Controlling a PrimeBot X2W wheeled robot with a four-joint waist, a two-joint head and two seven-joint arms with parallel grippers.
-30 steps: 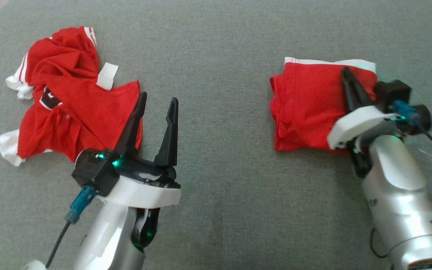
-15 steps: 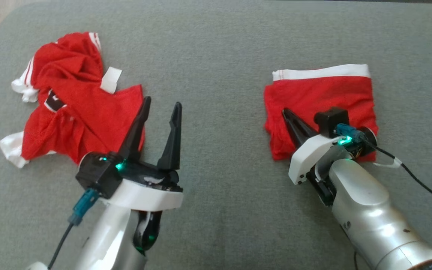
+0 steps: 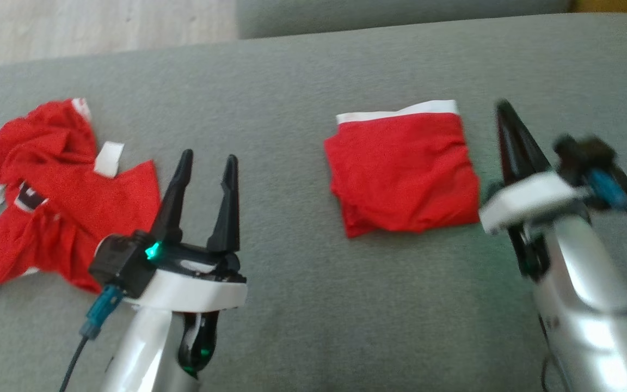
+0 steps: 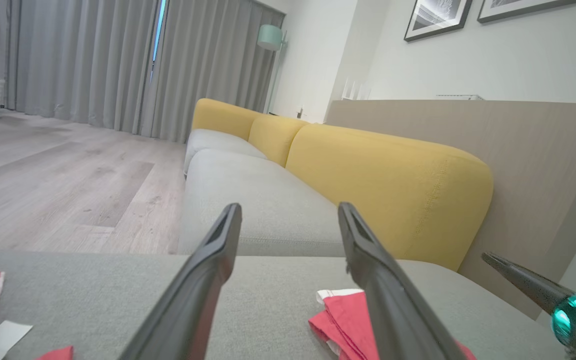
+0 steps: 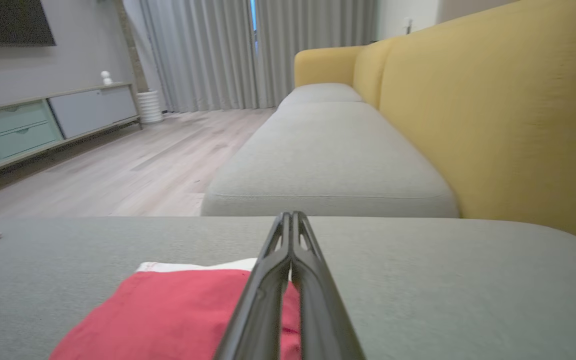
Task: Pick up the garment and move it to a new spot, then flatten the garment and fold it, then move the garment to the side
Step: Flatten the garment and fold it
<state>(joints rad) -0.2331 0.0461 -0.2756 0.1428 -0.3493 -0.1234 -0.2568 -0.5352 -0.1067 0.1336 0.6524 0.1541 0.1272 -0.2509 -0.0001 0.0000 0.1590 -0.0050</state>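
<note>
A folded red garment with a white band along its far edge lies flat on the grey cushion, right of centre; it also shows in the left wrist view and the right wrist view. My right gripper is shut and empty, hovering just right of the folded garment, apart from it; its closed fingers point over the garment's right edge. My left gripper stands open with nothing between its fingers, between the two red items.
A crumpled red and white jersey lies at the left of the grey cushion. Yellow sofa backrests rise at the far side. A second grey seat and wooden floor lie beyond the cushion edge.
My right gripper has come off the folded garment and swung to its right side, staying shut. The head camera has tilted up, shifting the whole picture. The left arm holds its pose.
</note>
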